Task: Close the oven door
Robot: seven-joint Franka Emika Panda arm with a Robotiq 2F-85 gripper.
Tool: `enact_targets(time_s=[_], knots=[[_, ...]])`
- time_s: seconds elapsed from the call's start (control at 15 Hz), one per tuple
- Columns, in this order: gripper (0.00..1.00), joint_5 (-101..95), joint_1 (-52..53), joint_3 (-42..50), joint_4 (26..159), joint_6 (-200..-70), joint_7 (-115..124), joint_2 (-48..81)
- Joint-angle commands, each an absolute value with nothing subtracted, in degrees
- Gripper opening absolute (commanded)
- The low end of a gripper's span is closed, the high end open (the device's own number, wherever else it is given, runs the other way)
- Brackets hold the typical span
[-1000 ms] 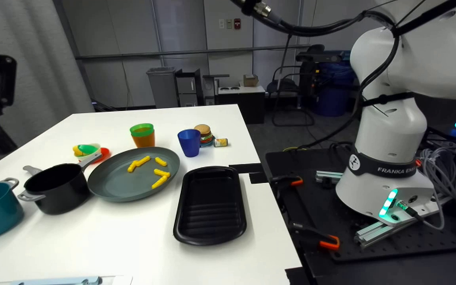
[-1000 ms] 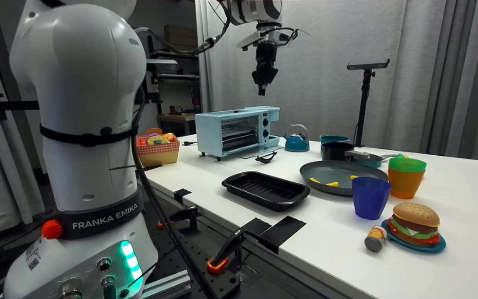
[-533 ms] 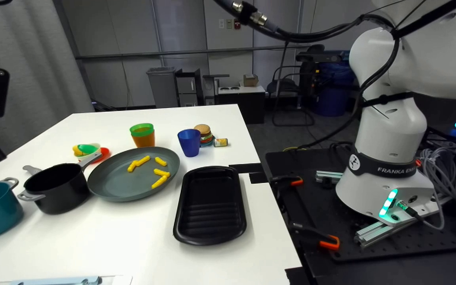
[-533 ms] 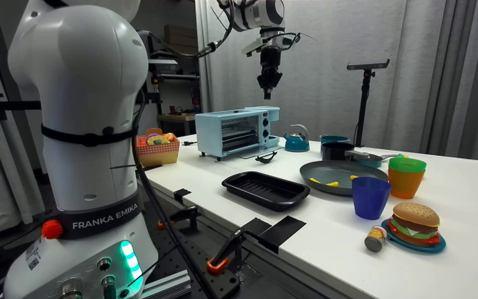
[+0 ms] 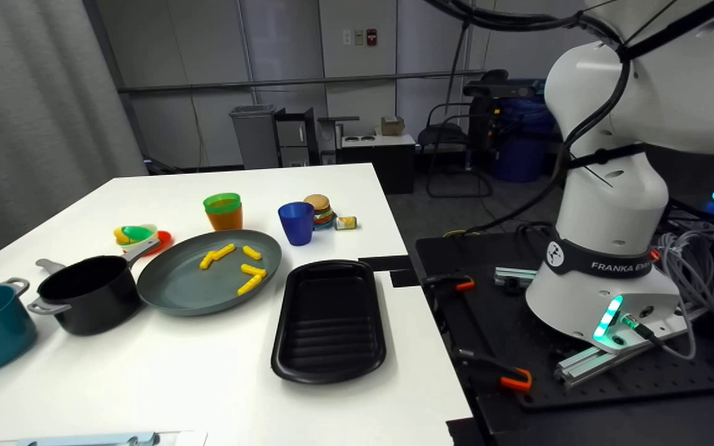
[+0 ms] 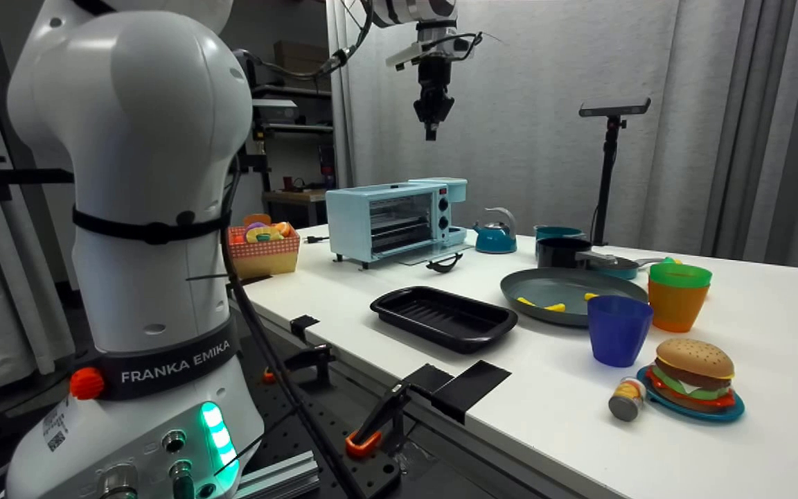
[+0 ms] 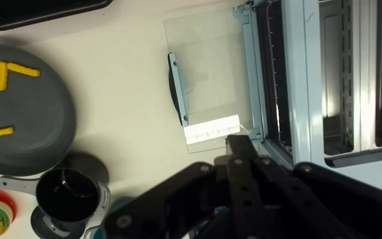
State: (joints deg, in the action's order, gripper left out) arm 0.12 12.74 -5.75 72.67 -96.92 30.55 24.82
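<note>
Oven door (image 7: 211,79) lies open at eleven o'clock from the pressed-together jaws in the wrist view, long axis roughly twelve-to-six.

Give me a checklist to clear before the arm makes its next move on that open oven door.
1. Oven door lowered: ok, it extends out in front of the oven.
2. Handle in sight: ok, the wrist view shows its full length.
3. Gripper shut for pushing: ok, the jaws look closed together, nothing held.
4. Gripper at the door: not ok, it hangs in the air, touching neither door nor handle.
5. Gray pan apart from the door: ok, table shows between them.
6. Room beneath the door's free edge: cannot tell from these views.
</note>
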Motion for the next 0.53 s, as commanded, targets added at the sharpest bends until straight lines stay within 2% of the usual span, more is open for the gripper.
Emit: enact_targets(time_s=[0.0,0.47], knots=[[0.01,0.1,12.9,-5.8,72.1,-96.7,30.6,24.8],[0.0,-1.5,12.7,-4.3,73.9,-98.8,32.7,25.2]])
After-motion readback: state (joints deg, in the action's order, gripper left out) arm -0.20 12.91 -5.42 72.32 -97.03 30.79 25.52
